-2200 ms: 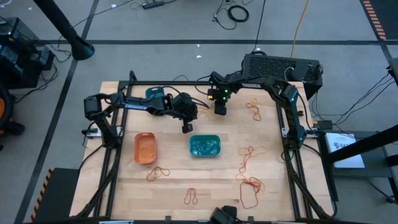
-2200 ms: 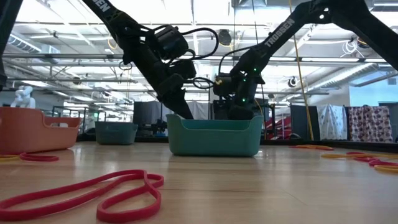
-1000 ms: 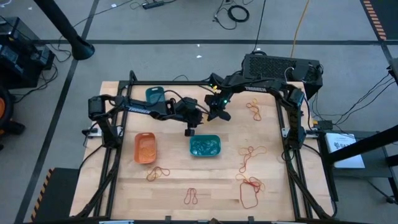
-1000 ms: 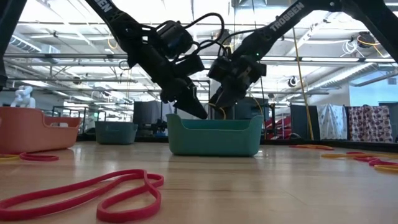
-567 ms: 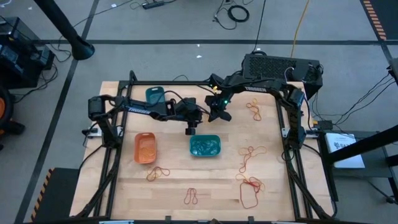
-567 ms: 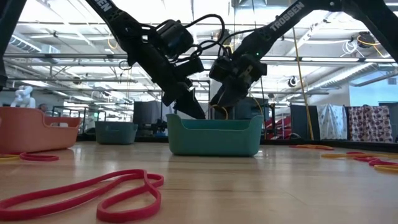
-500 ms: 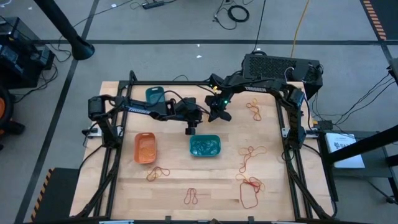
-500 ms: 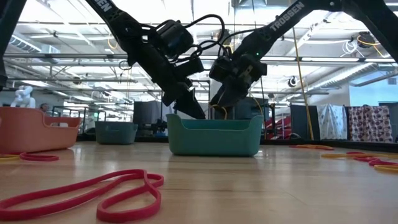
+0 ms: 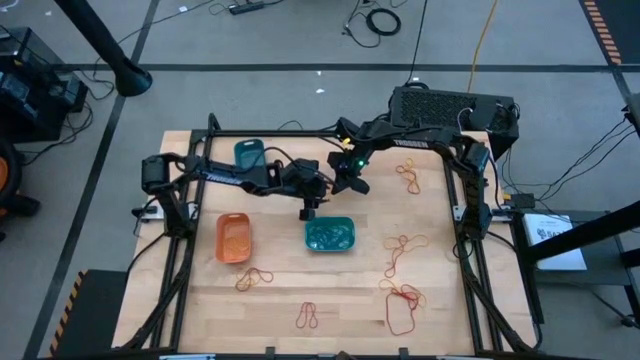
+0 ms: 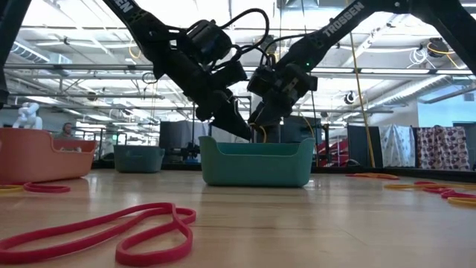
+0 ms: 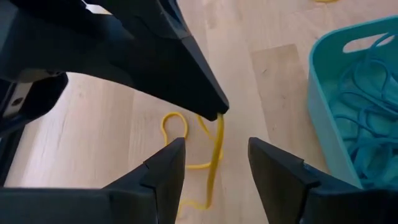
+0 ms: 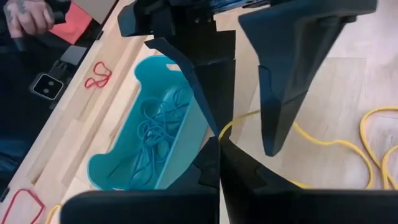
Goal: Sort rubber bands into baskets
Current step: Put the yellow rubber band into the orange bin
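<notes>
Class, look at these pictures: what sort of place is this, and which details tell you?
Probably a robotics lab or workshop: a concrete floor strewn with cables, a wooden table framed by robot arms, and open ceiling beams.

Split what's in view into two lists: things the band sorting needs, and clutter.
Job:
yellow band, hanging from the shut right gripper
open left gripper
teal basket
orange basket
blue basket
loose bands

Clutter:
floor cables
</notes>
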`<state>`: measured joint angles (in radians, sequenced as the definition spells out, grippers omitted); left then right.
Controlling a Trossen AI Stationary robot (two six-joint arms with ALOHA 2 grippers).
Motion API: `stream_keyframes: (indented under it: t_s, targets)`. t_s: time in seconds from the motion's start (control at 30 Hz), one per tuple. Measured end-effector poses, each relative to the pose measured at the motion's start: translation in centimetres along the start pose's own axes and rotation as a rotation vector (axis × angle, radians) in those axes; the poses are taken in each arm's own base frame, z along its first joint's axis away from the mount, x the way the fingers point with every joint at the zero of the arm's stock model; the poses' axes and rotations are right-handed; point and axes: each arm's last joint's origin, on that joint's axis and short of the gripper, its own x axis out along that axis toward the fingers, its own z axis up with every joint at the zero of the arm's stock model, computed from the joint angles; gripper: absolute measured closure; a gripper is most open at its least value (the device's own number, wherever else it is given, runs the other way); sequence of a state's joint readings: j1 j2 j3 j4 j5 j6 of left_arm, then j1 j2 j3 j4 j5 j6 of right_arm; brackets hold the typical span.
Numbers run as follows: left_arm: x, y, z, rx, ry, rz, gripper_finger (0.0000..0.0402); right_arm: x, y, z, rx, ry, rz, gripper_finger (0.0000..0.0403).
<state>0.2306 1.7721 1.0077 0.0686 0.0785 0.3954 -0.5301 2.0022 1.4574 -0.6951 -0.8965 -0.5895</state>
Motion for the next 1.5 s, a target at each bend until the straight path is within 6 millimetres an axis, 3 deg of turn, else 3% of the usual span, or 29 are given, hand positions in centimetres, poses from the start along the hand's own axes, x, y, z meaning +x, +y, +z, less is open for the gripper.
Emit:
stream_keyframes:
  t_s: [0.13,0.3,0.37,0.57,0.7,0.87,1.1,1.33,1.5]
  targets:
    - [0.0,-0.2,0.0,0.005,0.010,0.019,0.0257,0.0,0.0,0.0,-0.003,-0.002,-0.001,0.0403]
    - [0.0,-0.2,0.0,-0.003,0.017,0.016,0.0366,0.0,0.0,0.0,-0.020,-0.002,-0.002,0.0403]
    - [0.0,-0.2,0.0,-0.033,0.018,0.016,0.0390,0.0,0.0,0.0,-0.028,-0.001,-0.003,0.0403]
    - [0.0,-0.3,-0.1,-0.043,0.026,0.013,0.0398,0.0,-0.1,0.1,-0.033,0.000,-0.022,0.0390]
    - [0.0,-0.4,-0.2,-0.045,0.048,0.019,0.0399,-0.3,-0.4,0.2,-0.016,0.061,-0.122,0.0351]
    - [-1.0,-0.5,0.2,-0.036,0.087,0.092,0.0400,-2.1,-0.8,0.4,0.014,0.137,-0.209,0.0307]
    - [-5.4,-1.2,1.9,-0.150,0.143,0.131,0.0400,-4.7,-1.3,-0.8,0.087,0.158,-0.178,0.0282]
    - [-12.1,-3.5,2.7,-0.486,0.382,0.127,0.0401,-6.8,-1.7,-1.8,0.063,-0.008,-0.020,0.0282]
    - [-15.9,-4.9,1.4,-0.768,0.576,0.199,0.0401,-6.9,-1.5,-1.5,-0.053,-0.145,0.092,0.0282]
